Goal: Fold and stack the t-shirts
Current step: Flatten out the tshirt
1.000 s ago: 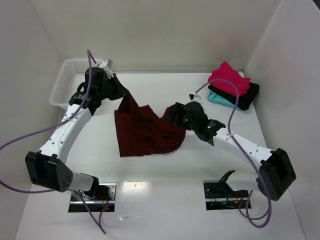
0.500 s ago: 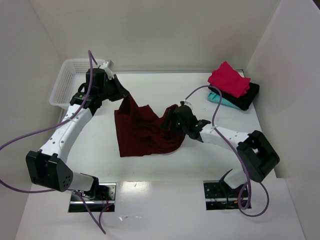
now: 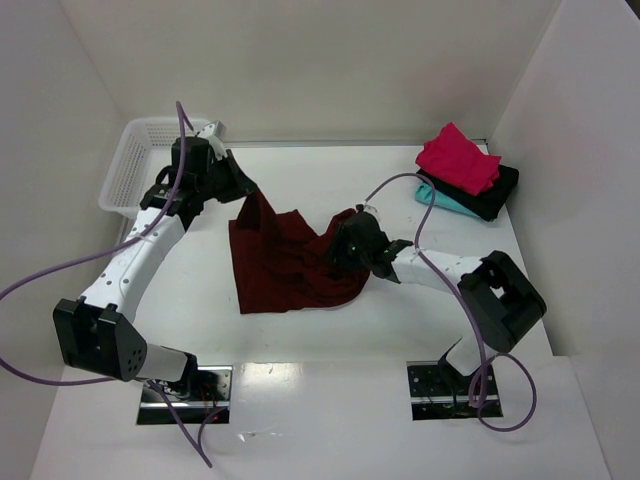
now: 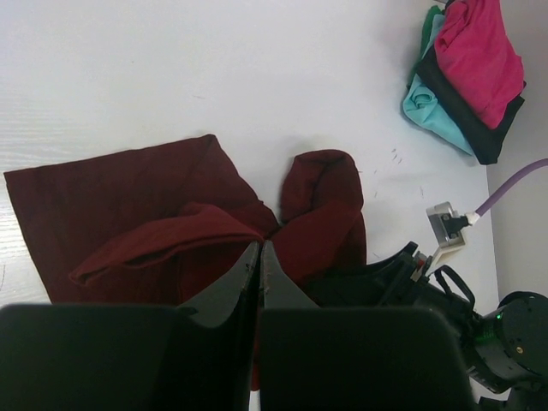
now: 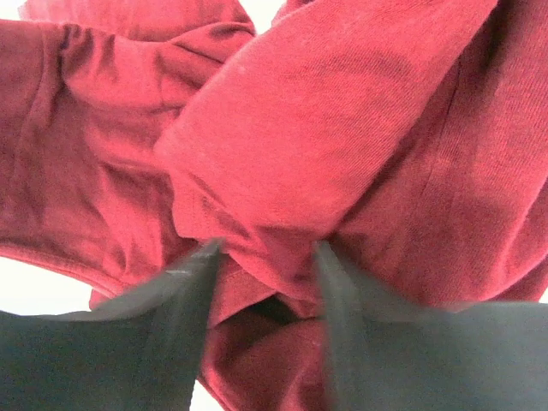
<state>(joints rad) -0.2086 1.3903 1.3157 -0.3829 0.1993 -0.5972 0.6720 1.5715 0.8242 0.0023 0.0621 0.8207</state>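
Note:
A large dark maroon t-shirt (image 3: pixel 285 265) lies crumpled on the white table's middle. My left gripper (image 3: pixel 248 188) is shut on its far left corner and holds that corner up; in the left wrist view its jaws (image 4: pixel 259 247) are pressed together above the cloth (image 4: pixel 128 197). My right gripper (image 3: pixel 345 240) is down on the shirt's right bunched edge. In the right wrist view its fingers (image 5: pixel 265 253) stand apart, blurred, with a fold of the maroon cloth (image 5: pixel 342 111) between them. Folded pink-red (image 3: pixel 458 158), black (image 3: pixel 497 190) and teal (image 3: pixel 438 199) t-shirts are stacked at the far right.
A white plastic lattice basket (image 3: pixel 130 165) stands at the far left behind my left arm. White walls close the table in at the back and on both sides. In the left wrist view the stack (image 4: pixel 479 51) shows at the upper right.
My right arm has reached further left onto the shirt's bunched edge and its jaws have narrowed around a fold. The left gripper has kept its hold and place.

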